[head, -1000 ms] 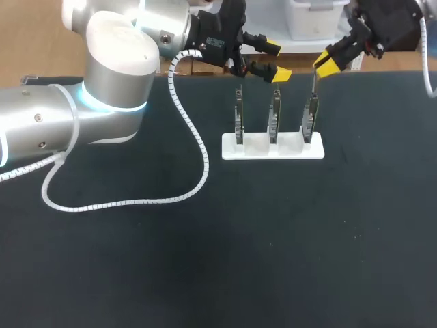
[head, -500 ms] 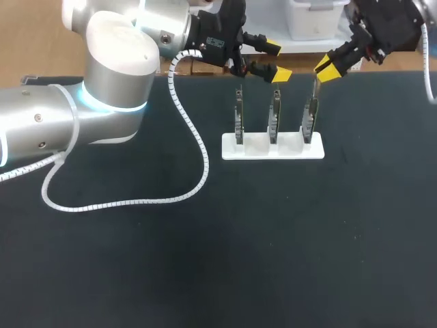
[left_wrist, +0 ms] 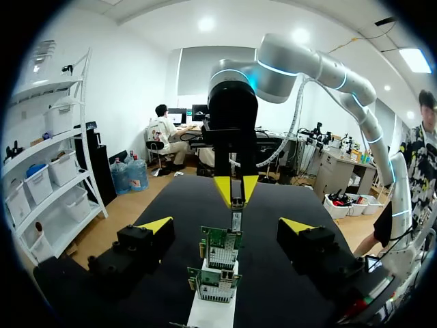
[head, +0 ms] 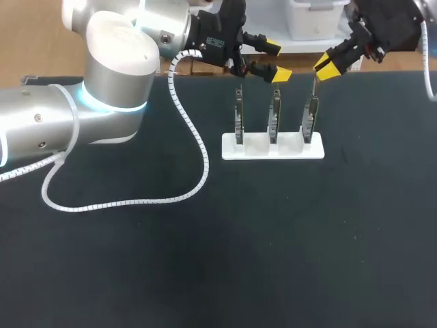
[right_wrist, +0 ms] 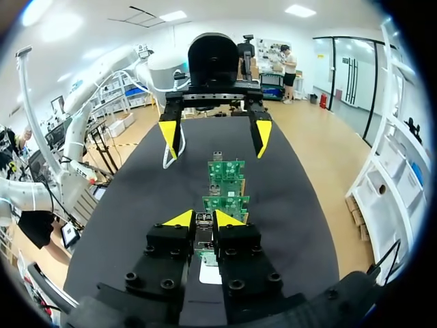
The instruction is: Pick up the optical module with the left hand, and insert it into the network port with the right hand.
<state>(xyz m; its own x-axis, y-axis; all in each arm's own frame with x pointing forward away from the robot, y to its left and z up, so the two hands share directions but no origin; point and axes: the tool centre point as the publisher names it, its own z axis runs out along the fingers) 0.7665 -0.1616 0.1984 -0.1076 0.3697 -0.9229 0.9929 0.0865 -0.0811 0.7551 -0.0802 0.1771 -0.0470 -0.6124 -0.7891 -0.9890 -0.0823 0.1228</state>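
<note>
The right end effector (head: 326, 66) is clenching its yellow tips on the optical module (head: 314, 87), gripping it from two sides. In the right wrist view the module (right_wrist: 203, 225) is sitting between the closed fingers of that end effector (right_wrist: 204, 219). It is hanging just above the rightmost circuit board (head: 311, 121). Whether it is touching the board's port cannot be told.

The left end effector (head: 276, 61) is standing released, its fingers wide apart and holding nothing, near the top of the middle board (head: 274, 119). In the left wrist view the row of boards is lying ahead of this end effector (left_wrist: 227, 225), between its spread fingers.

Three boards are standing upright in a white holder (head: 273, 148), which is resting on the dark worktop (head: 205, 260). A white coiled cable (head: 198, 150) is trailing from the left arm (head: 68, 123) across the worktop.
</note>
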